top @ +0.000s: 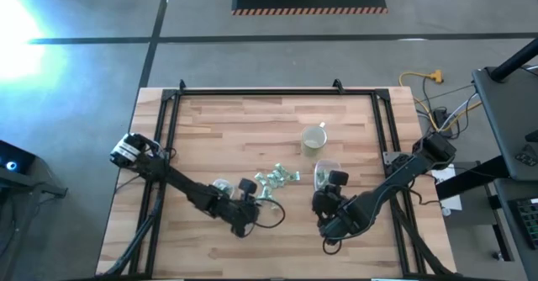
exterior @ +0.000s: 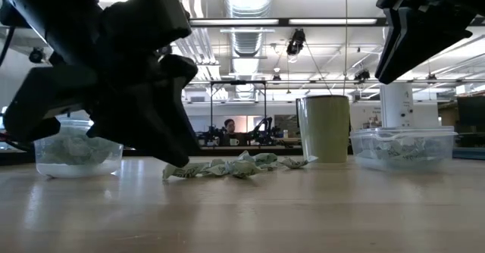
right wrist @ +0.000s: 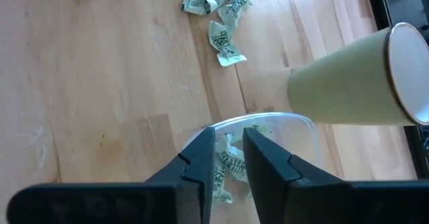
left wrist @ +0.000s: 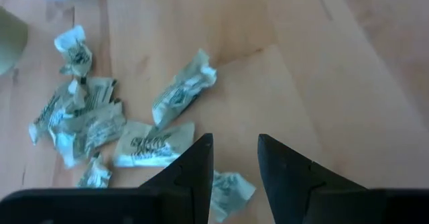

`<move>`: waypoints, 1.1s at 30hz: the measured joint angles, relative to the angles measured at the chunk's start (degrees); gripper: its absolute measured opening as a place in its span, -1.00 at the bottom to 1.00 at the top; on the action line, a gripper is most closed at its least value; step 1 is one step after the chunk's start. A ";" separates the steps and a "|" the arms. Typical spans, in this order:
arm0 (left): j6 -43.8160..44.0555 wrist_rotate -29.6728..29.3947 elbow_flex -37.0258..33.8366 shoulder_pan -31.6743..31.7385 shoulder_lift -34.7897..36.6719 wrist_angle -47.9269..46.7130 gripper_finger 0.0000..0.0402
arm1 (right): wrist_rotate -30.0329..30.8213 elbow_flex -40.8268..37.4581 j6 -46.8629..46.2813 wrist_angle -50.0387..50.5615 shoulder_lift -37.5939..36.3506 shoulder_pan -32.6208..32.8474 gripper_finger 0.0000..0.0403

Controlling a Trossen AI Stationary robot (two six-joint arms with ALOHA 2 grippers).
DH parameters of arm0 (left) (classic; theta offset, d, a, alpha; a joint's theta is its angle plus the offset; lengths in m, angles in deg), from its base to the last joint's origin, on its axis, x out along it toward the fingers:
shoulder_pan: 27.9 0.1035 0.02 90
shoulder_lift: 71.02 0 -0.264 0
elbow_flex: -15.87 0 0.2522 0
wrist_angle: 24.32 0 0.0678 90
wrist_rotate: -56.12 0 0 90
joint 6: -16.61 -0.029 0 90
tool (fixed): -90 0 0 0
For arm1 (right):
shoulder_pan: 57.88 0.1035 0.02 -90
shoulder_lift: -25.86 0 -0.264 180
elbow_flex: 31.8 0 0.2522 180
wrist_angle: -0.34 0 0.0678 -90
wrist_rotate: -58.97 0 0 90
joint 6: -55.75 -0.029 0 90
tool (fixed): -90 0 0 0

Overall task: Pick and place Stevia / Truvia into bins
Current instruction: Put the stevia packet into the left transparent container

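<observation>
Several pale green and white sweetener packets (top: 277, 178) lie in a loose pile on the wooden table; they also show in the low view (exterior: 235, 166) and the left wrist view (left wrist: 164, 100). My left gripper (left wrist: 234, 153) is open and empty, low over the near edge of the pile, with one packet (left wrist: 231, 187) lying under its fingers. The round clear bin (top: 221, 185) stands beside it with packets inside. My right gripper (right wrist: 230, 147) is open above the rounded-rectangular clear bin (right wrist: 268, 127), which holds packets (right wrist: 231, 163). Its fingers hold nothing that I can see.
A pale cream mug (top: 313, 138) stands on the table beyond the rectangular bin, close to it in the right wrist view (right wrist: 348, 80). A black frame (top: 252, 92) runs along the table's far and side edges. Bare wood lies at the table's near side (exterior: 242, 215).
</observation>
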 joint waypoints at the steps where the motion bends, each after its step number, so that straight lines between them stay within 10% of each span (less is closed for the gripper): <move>1: 0.04 0.05 -0.02 0.04 0.00 -0.56 -0.50 | -0.02 0.00 0.01 0.00 0.00 0.00 -0.65; 33: 2.74 -4.50 0.11 1.14 0.63 -8.99 -0.50 | -0.15 -0.04 0.19 -1.22 0.00 -0.02 -0.71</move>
